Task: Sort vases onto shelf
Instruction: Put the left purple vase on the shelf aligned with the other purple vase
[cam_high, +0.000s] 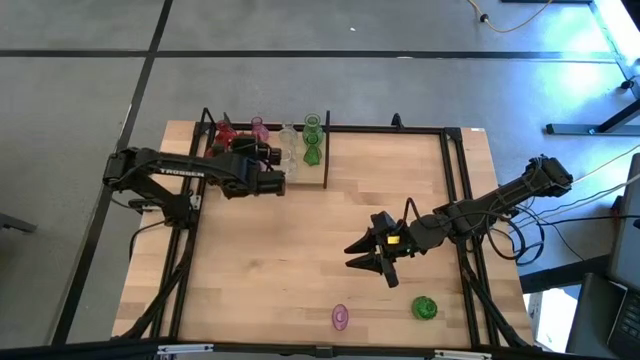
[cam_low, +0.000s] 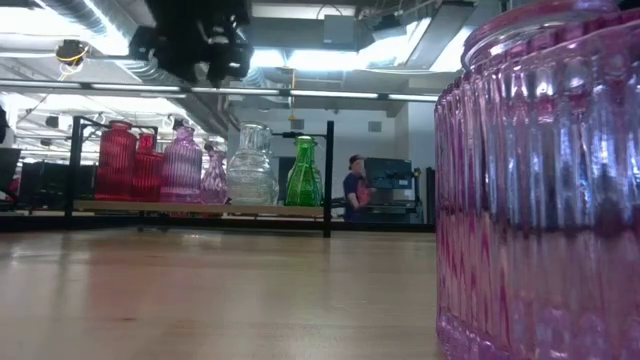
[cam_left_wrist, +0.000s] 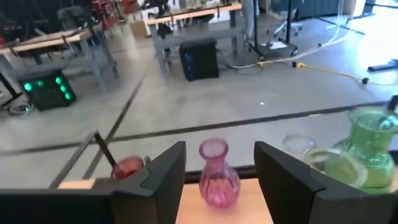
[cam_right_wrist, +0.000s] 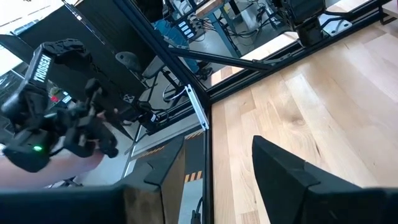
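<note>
Left gripper (cam_high: 277, 170) is over the low light-wood shelf with thin black metal rods (cam_high: 322, 160), fingers (cam_left_wrist: 163, 176) part open, nothing held. Straight ahead between those fingers: a small pink translucent ribbed bud vase (cam_left_wrist: 217, 174), upright, not touched by either finger. To one side of it a red translucent vase (cam_left_wrist: 129, 167), partly hidden behind a finger; to the other side a clear glass vase (cam_left_wrist: 298, 146) and then green translucent vases (cam_left_wrist: 367, 146).

From above, the shelf row beyond the left gripper runs red, pink, clear, green (cam_high: 312, 138), all at the far left corner of the light-wood worktop (cam_high: 300, 260).

Right gripper (cam_high: 372, 260) hovers mid-worktop, well apart from the shelf, fingers (cam_right_wrist: 292, 171) part open and empty. Nearer the front edge than it: a pink vase standing on the worktop (cam_high: 340, 317) and a green vase beside it (cam_high: 424, 308), apart from each other and from the gripper.

Low view: a pink ribbed vase (cam_low: 540, 190) fills the near right; shelf row stands upright behind.
</note>
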